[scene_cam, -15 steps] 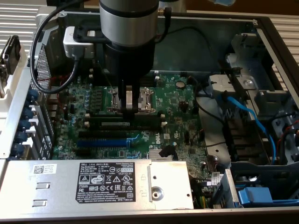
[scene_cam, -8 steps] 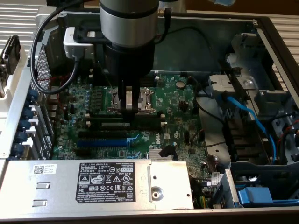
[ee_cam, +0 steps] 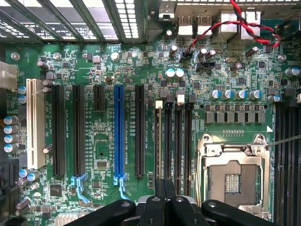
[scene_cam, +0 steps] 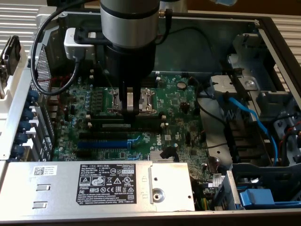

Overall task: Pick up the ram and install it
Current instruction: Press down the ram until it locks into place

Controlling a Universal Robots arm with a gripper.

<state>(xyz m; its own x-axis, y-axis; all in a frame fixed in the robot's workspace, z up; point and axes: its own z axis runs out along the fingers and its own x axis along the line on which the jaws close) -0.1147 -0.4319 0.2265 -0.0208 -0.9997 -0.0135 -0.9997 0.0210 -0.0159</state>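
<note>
The gripper [scene_cam: 130,109] hung low inside an open desktop computer case [scene_cam: 263,28], over the green motherboard [scene_cam: 181,106]. Its jaws were pressed together with nothing visible between them. In the exterior view they stood directly in front of the CPU socket [scene_cam: 148,101], with the tips at the socket's edge that faces the memory slots [scene_cam: 146,120].

The ram [scene_cam: 116,125] stood on edge in the bank of long black memory slots beside the CPU socket. It was in the slot farthest from the socket, on the side toward the blue expansion slot [scene_cam: 103,142]. Its narrow pale label strip showed along its length. The stick lay parallel to the socket's near edge, just beyond the closed jaws and lower than them. Whether the tips touched it could not be told.

In the wrist view the gripper [ee_cam: 165,188] reached over one end of the memory slots [ee_cam: 183,146]. The ram [ee_cam: 157,146] appeared as a thin lighter line filling the slot farthest from the CPU socket [ee_cam: 235,181]. The socket sat open with its metal frame and no processor cooler on it. Past the ram, away from the socket, came a black expansion slot [ee_cam: 139,136], then the blue expansion slot [ee_cam: 119,136]. Farther off was a white expansion slot [ee_cam: 32,122].

A grey power supply [scene_cam: 94,183] with a black label lay beyond the blue slot from the socket, well apart from the gripper.
</note>
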